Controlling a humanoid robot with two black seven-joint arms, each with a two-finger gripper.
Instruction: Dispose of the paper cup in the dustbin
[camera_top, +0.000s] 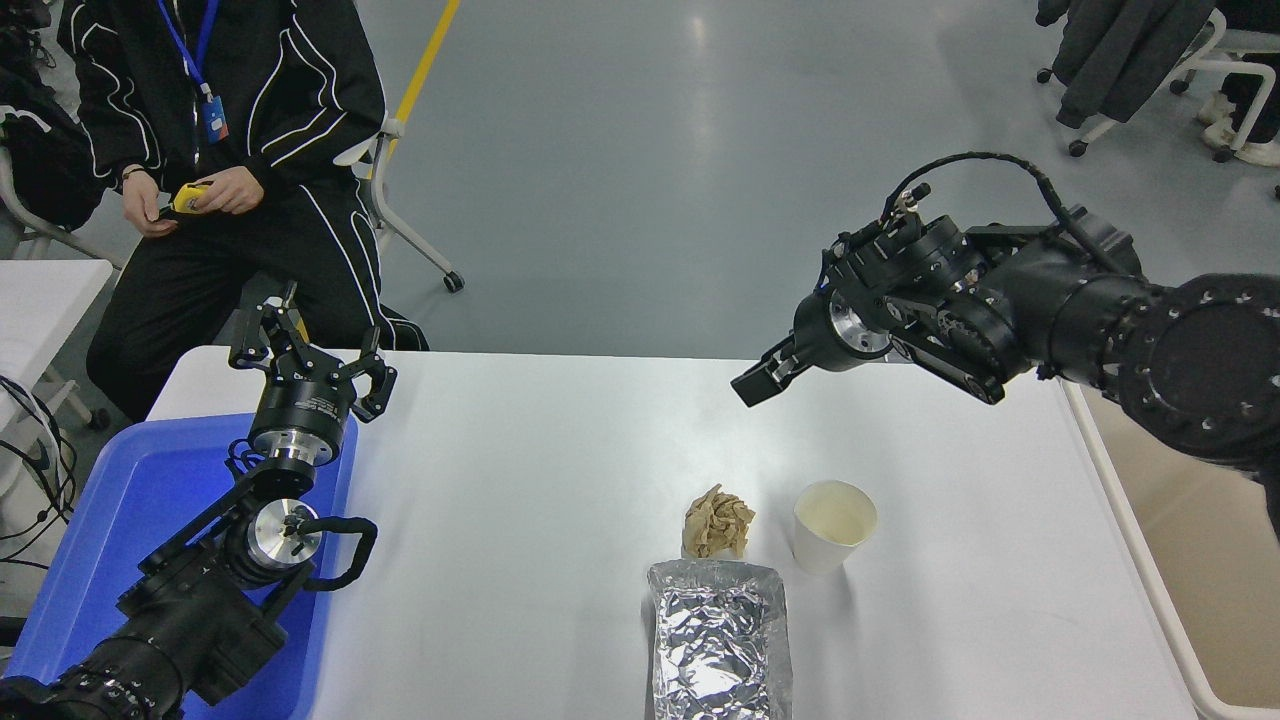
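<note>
The small white tapered paper cup (834, 525) stands upright and unsquashed on the bench (560, 480), its cream inside showing; at its 11 o'clock the right gripper (757, 385) hangs, whether parted or closed I cannot tell.

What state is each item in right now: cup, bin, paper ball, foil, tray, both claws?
Small white paper cup: upright, open end up, looks empty, ungrasped.
Large beige plastic dustbin: at the table's right edge, partly hidden by the right arm.
Crumpled brown paper ball: on the table, left of the cup.
Silver foil packet: lying flat, near edge.
Blue plastic tray: under the left arm.
Left claw: open, parked.
Right claw: holding nothing, above the table.
</note>
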